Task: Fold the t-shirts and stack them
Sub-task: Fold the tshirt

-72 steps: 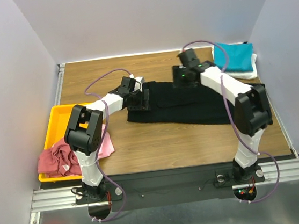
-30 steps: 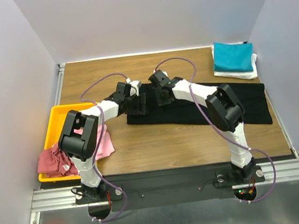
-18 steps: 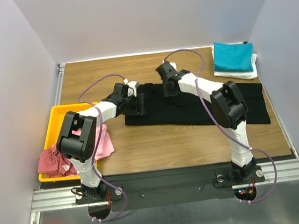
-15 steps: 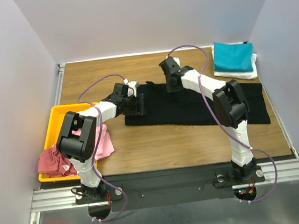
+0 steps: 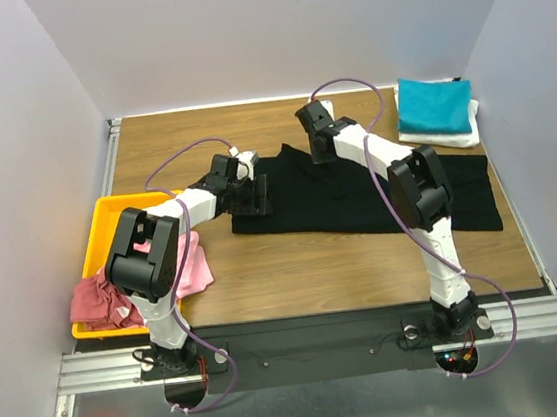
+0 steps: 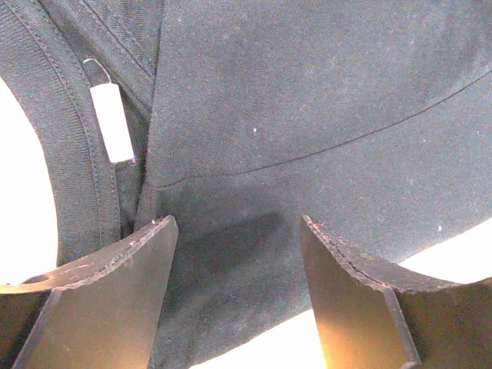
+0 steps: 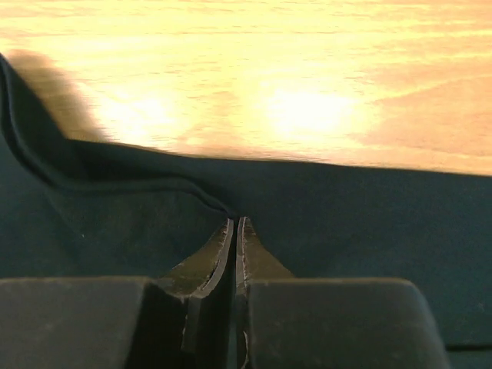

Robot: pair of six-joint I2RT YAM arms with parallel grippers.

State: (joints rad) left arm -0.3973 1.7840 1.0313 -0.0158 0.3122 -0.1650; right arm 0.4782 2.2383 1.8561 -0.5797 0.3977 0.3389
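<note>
Two shirts look finished: teal folded cloth t-shirt [image 5: 435,102] on white folded t-shirt [image 5: 442,140], right of right gripper [image 7: 234,221] | large black cloth t-shirt [image 5: 377,192] partly folded; right gripper clenched on its far hem, left gripper [image 6: 238,223] released above collar | pink t-shirt [image 5: 196,263], dusty-red t-shirt [image 5: 103,299] unfolded at yellow plastic tray [image 5: 109,223], left of left gripper | white one mostly hidden.

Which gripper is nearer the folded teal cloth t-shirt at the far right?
Right. The right gripper pinches the far edge of the large black t-shirt, left of the teal t-shirt; the left gripper, open over that shirt's left end, is farther.
</note>
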